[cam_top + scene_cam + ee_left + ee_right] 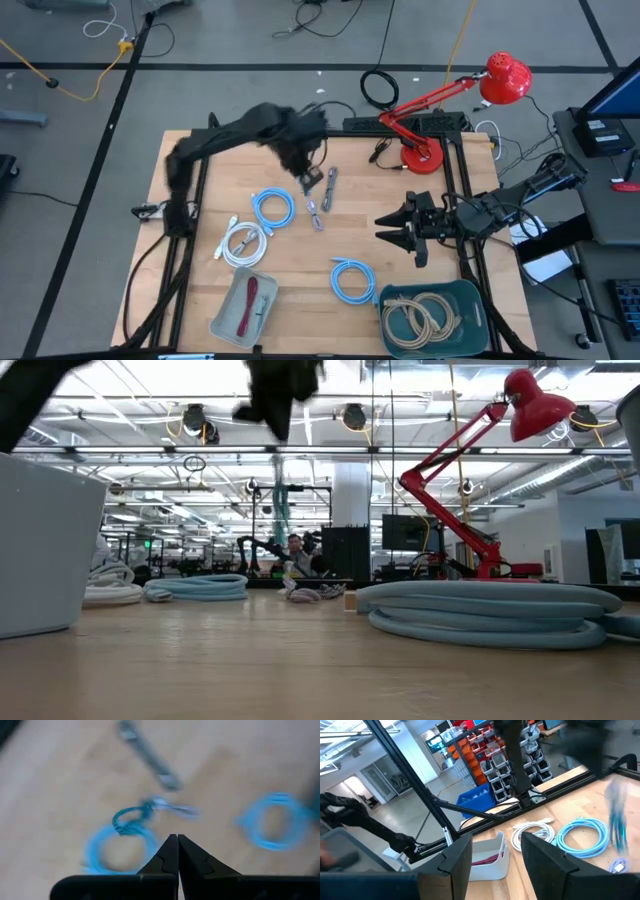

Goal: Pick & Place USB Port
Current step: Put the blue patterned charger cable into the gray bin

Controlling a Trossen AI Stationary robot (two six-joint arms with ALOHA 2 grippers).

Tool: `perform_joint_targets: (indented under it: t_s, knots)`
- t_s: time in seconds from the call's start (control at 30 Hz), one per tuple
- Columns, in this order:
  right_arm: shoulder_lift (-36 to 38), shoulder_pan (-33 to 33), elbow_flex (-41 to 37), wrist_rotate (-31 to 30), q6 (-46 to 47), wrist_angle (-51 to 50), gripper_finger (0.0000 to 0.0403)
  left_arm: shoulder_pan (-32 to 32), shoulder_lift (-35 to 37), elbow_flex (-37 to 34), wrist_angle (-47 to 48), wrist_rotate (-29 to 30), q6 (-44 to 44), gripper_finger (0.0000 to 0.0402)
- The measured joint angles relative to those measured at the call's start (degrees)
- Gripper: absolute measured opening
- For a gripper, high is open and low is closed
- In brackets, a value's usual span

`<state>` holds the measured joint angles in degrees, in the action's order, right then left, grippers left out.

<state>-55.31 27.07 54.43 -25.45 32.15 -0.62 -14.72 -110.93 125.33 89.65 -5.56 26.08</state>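
Two matte black jointed arms are seen, each ended by a black two-finger gripper: left gripper (177, 851) with tapered wedge fingers, right gripper (497, 857) with the same.

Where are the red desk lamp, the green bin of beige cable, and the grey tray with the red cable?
Red desk lamp (505, 78), high view, on its round shade.
Green bin (470, 290), high view, on its upper right rim.
Grey tray (224, 312), high view, on its left wall.

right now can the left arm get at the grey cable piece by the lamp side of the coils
Probably yes. The left gripper is sweeping past well above the table near the grey cable piece with bare wood between and nothing covering it, but its jaws are shut and would have to open first.
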Motion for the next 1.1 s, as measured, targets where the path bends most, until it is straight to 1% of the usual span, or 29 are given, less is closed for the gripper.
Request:
perform_joint_targets:
  t_s: [0.1, 0.17, 0.23, 0.3, 0.37, 0.4, 0.43, 0.53, 0.6, 0.7, 0.8, 0.87, 0.97, 1.03, 1.1]
  knots:
    - [0.0, 0.0, 0.0, 0.0, 0.1, 0.0, 0.0164, 7.7, 6.0, -2.5, 0.4, -2.5, 8.7, 0.0]
    - [0.0, 0.0, 0.0, 0.0, 0.1, 0.0, 0.0164, 13.7, 8.9, -5.3, 0.5, -1.4, 14.7, 0.0]
    - [0.0, 0.0, 0.0, 0.0, -0.3, 0.0, 0.0164, 19.4, 11.3, -8.2, 0.3, 2.6, 20.2, 0.0]
    - [0.0, 0.0, 0.0, 0.0, -0.5, -0.3, 0.0164, 23.8, 12.9, -10.6, -0.6, 9.6, 24.2, 0.0]
    - [0.0, 0.0, 0.0, 0.2, -0.6, -0.5, 0.0164, 26.0, 13.8, -12.2, -1.3, 18.6, 27.9, 0.0]
    - [0.0, 0.0, 0.0, 0.3, -0.5, -0.5, 0.0164, 26.1, 13.8, -12.6, -1.6, 20.7, 28.6, 0.0001]
    - [0.0, 0.0, 0.0, 0.8, -0.2, -0.5, 0.0164, 25.6, 13.4, -13.0, -2.1, 20.5, 28.3, 0.0003]
    - [0.0, 0.0, 0.0, 2.9, 0.2, -0.5, 0.0164, 21.9, 11.3, -14.1, -5.1, 16.1, 23.7, 0.002]
    - [0.0, 0.0, 0.0, 3.2, 0.7, -0.5, 0.0164, 19.0, 9.0, -14.9, -7.2, 16.1, 17.7, 0.004]
    - [0.0, 0.0, 0.0, 3.2, 1.3, -0.5, 0.0164, 14.4, 4.4, -15.2, -9.3, 14.7, 7.3, 0.0085]
    - [0.0, 0.1, 0.0, 3.2, 1.9, -0.5, 0.0164, 10.4, -2.2, -15.2, -8.0, 9.5, -1.6, 0.0137]
    - [0.0, 0.6, 0.0, 3.2, 2.3, -0.5, 0.0164, 8.8, -6.8, -15.3, -5.7, 7.9, -6.4, 0.0169]
    - [0.0, 1.5, 0.0, 3.2, 2.4, -0.4, 0.0164, 7.9, -12.3, -15.3, -2.8, 7.3, -13.1, 0.0207]
    - [0.0, 2.1, 0.0, 3.0, 2.9, -0.4, 0.0164, 7.7, -15.3, -15.3, -2.9, 7.1, -15.0, 0.022]
    - [0.0, 2.8, 0.0, 2.9, 3.4, -0.4, 0.0164, 7.7, -17.2, -15.3, -4.5, 7.0, -15.5, 0.0225]
